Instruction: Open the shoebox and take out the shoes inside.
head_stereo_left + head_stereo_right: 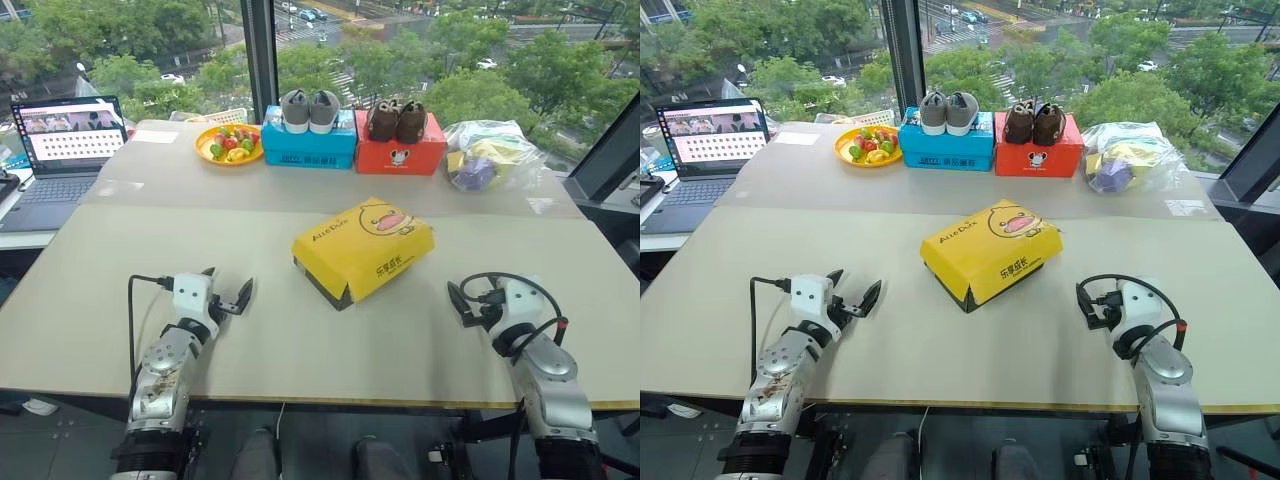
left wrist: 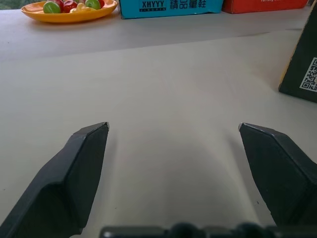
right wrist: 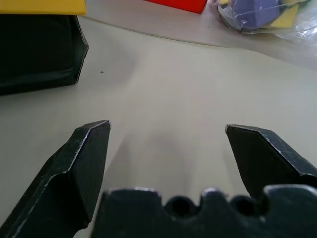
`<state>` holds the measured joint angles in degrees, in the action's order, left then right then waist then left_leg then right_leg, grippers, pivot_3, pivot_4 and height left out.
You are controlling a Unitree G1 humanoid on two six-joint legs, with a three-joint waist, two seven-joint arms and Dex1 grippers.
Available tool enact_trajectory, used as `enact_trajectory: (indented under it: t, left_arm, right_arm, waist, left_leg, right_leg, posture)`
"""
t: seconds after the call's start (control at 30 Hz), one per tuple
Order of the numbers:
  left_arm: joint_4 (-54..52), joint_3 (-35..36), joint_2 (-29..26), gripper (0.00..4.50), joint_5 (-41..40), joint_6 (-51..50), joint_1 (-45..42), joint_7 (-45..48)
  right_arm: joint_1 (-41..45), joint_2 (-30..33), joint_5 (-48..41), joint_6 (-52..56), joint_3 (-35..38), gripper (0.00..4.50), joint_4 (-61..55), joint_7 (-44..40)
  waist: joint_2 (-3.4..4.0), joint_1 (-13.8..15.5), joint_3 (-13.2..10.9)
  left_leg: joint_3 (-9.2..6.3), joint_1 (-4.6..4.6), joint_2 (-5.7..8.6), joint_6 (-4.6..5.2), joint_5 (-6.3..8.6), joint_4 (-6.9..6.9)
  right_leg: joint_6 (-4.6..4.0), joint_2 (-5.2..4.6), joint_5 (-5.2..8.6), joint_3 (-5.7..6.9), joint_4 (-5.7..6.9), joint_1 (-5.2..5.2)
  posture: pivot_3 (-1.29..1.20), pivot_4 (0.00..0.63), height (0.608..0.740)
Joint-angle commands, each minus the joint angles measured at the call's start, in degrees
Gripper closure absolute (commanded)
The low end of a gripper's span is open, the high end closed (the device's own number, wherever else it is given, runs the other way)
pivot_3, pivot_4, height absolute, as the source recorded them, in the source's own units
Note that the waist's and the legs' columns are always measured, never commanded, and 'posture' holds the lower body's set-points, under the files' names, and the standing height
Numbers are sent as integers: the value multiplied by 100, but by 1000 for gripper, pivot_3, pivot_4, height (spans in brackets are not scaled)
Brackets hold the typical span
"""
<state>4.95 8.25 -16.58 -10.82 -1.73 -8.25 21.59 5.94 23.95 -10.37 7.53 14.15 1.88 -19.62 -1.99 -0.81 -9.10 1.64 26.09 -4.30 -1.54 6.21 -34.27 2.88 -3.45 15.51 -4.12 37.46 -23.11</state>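
The left gripper (image 1: 228, 290) hovers low over the near part of the table (image 1: 120, 300), fingers spread wide and holding nothing; the bare tabletop shows between its fingertips (image 2: 91, 148) in the left wrist view. The right gripper (image 1: 462, 300) hovers at about the same depth on the other side, its fingers also wide apart and empty. Both grippers point forward and level. The shoebox (image 1: 363, 248) lies between them and a little farther out, at the middle of the table, apart from both grippers. Its yellow lid with the duck face is closed and the box sits turned at an angle, one dark corner toward the near edge. Nothing stands on the table between either gripper and the shoebox. In the left wrist view a dark side of the shoebox bearing a square code shows off to one side; in the right wrist view its dark corner under the yellow lid edge shows likewise. Along the far part of the table stands a row of other things: a yellow plate (image 1: 205, 152) of fruit, a blue box (image 1: 308, 146) with a grey pair (image 1: 309, 111) of shoes on top, a red box (image 1: 400, 155) just beside it with a brown pair (image 1: 396, 121) on top, and a clear bag (image 1: 490, 155) of yellow and purple items. A laptop (image 1: 62, 160) stands open on a separate surface beyond the table's left edge.
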Motion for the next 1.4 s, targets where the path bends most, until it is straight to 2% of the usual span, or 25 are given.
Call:
enact_trajectory:
  t: [0.03, 0.23, 0.27, 0.3, 0.33, 0.37, 0.43, 0.47, 0.5, 0.57, 0.7, 0.73, 0.9, 1.1, 1.13, 1.2, 1.27, 1.4]
  left_arm:
    - [-22, -13, -156, 0, 132, 249, -157, 65]
    - [814, 10, -736, 0, 346, 751, -828, 374]
    - [1144, -40, -794, 258, 383, 819, -1060, 449]
    - [1713, -191, -888, 258, 559, 1015, -1460, 571]
    - [2125, -299, -952, 564, 692, 1169, -1742, 660]
    - [2713, -417, -985, 837, 852, 1381, -2181, 711]
    - [3538, -546, -989, 1638, 1025, 1726, -2771, 750]
    - [4003, -651, -972, 1878, 1165, 1924, -3132, 739]
    - [4510, -805, -935, 2325, 1371, 2112, -3551, 676]
    - [5336, -1126, -845, 2918, 1798, 2446, -4228, 491]
    - [6355, -1572, -541, 4416, 2389, 2803, -5067, 72]
    - [6534, -1670, -395, 4500, 2505, 2827, -5249, -12]
    - [7004, -1963, 157, 4500, 2854, 2828, -5685, -29]
    - [6964, -1813, 864, 4500, 2480, 3082, -5603, 1332]
    - [6832, -1778, 978, 4500, 2306, 3230, -5505, 1875]
    - [6371, -1694, 1167, 4500, 1817, 3369, -5285, 3057]
    - [5443, -1672, 1232, 4500, 1245, 3057, -4973, 3872]
    - [2846, -1798, 874, 4500, 434, 1407, -4017, 4400]
  right_arm:
    - [9, 90, 58, -236, 180, 79, -79, 122]
    - [218, 361, 306, -311, 352, 79, 127, 416]
    - [269, 383, 346, -292, 343, 24, 224, 468]
    - [321, 399, 399, -291, 334, 24, 361, 526]
    - [355, 408, 437, -298, 331, 579, 456, 564]
    - [412, 419, 497, -343, 311, 753, 593, 605]
    - [498, 425, 556, -414, 276, 1501, 766, 634]
    - [563, 426, 589, -437, 249, 1744, 864, 651]
    - [669, 417, 621, -448, 210, 2229, 981, 671]
    - [879, 399, 690, -481, 126, 2775, 1198, 705]
    - [1372, 295, 807, -567, -61, 4219, 1673, 786]
    - [1599, 220, 842, -615, -158, 4478, 1873, 806]
    - [2458, -216, 907, -706, -570, 4478, 2560, 715]
    - [3081, -711, 962, -906, -1028, 4478, 3092, 423]
    - [3176, -756, 960, -936, -1054, 4478, 3226, 384]
    - [3304, -828, 949, -948, -1121, 4478, 3387, 242]
    - [3395, -907, 950, -983, -1207, 4478, 3470, 95]
    - [3470, -1160, 936, -902, -1491, 4478, 3338, -351]
  waist:
    - [0, 0, 0]
    - [0, 12, 0]
    - [1, 11, 1]
    - [1, 11, 1]
    - [0, 24, 0]
    - [0, 33, 0]
    - [-2, 49, -1]
    - [-2, 47, -1]
    - [-2, 46, -1]
    - [-3, 42, -2]
    - [-4, 7, -2]
    - [-4, -8, -2]
    - [-3, -44, -3]
    - [-2, 19, -2]
    - [-2, 30, -2]
    - [-1, 39, -2]
    - [-1, 30, -2]
    - [9, -54, -8]
  left_leg:
    - [0, 0, 0, 0, 0, 0]
    - [0, 0, 0, -2, 1, 0]
    - [1, 0, 1, -2, 1, -2]
    - [1, 0, 0, -2, 1, -2]
    - [1, -1, 0, -1, 0, -1]
    - [0, 0, 1, 1, -1, -2]
    - [0, 0, 1, 4, -3, -2]
    - [0, 4, 1, 19, -12, -2]
    - [0, 7, 1, 22, -14, 1]
    - [0, 16, 2, 25, -15, 1]
    - [0, 20, 6, 25, -15, 4]
    - [0, 20, 6, 25, -15, 6]
    - [-2, 19, 6, 25, -16, 9]
    - [-2, 21, 8, 25, -16, 11]
    - [-2, 22, 8, 25, -16, 11]
    - [-2, 22, 10, 25, -16, 10]
    - [-2, 22, 10, 25, -16, 11]
    - [-4, 22, 9, 26, -17, 21]
  right_leg:
    - [0, 0, 0, 0, 0, 0]
    - [0, 0, 0, 1, -1, 0]
    - [1, 0, 0, 1, -4, 0]
    - [1, 0, 0, 2, -7, 4]
    - [1, 0, -1, 2, -9, 5]
    - [2, 0, -1, 9, -6, 5]
    - [10, 1, 3, 9, -8, 6]
    - [12, 1, 3, 9, -13, 4]
    - [16, 1, 0, 8, -24, 4]
    - [14, 1, -6, 8, -32, 3]
    - [22, 1, -5, 6, -36, -1]
    - [21, 1, -5, 6, -36, 0]
    - [21, 4, -5, 5, -31, -6]
    - [18, 2, -7, 7, -31, -3]
    - [18, 2, -7, 7, -33, -2]
    - [19, 0, -7, 7, -33, -1]
    - [18, 0, -8, 7, -32, -2]
    - [15, 1, -9, 4, -25, -9]
  posture:
    - [0, 150, 739]
    - [0, 150, 739]
    - [0, 150, 739]
    - [0, 150, 739]
    - [0, 150, 739]
    - [0, 150, 739]
    - [0, 150, 739]
    - [0, 150, 739]
    - [0, 150, 739]
    - [0, 150, 739]
    - [0, 150, 739]
    - [0, 150, 739]
    - [0, 150, 739]
    - [0, 150, 739]
    - [0, 150, 739]
    - [0, 150, 739]
    - [0, 150, 739]
    - [0, 150, 739]
